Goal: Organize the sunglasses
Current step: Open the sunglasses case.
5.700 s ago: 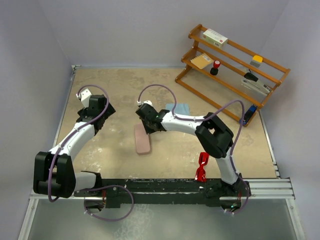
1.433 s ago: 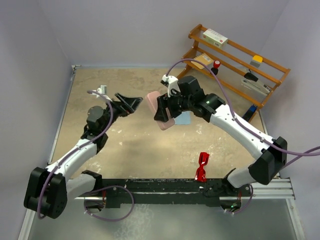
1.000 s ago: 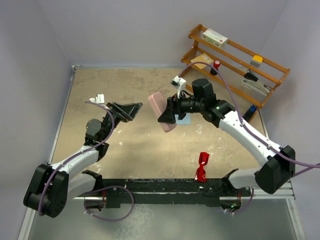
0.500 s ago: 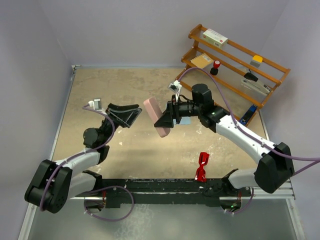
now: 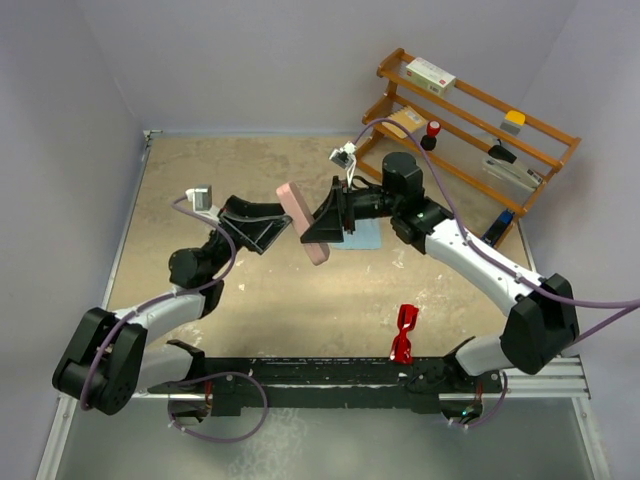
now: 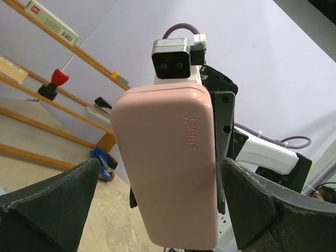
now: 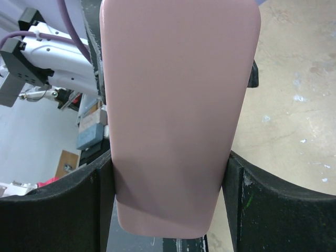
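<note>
One embossed word on pink case [image 6: 168,168]: starts "SHE", rest unclear. Case smooth, oblong w/ rounded corners, pinched in right gripper [image 5: 322,222], up off table [image 5: 200,160]. Left gripper [image 5: 283,224] spread wide, fingers flanking case. Red glossy sunglasses [image 5: 404,333] lie near-right on speckled tabletop. Blue cloth [image 5: 368,238] just beyond case; wooden rack [image 5: 470,130] far right.

Two arms, left arm [image 5: 160,308] and right arm [image 5: 470,258]: white link shells, black joint housings. Lilac cable [image 5: 590,302] along each. Fingers [image 6: 52,205]: matte black wedges, edges worn grey. Wrist camera [image 6: 173,60]: silver-grey box, two lenses, white bracket. Mounting plate [image 6: 224,121]: black, small screw holes. Base rail [image 5: 330,375]: black.
</note>
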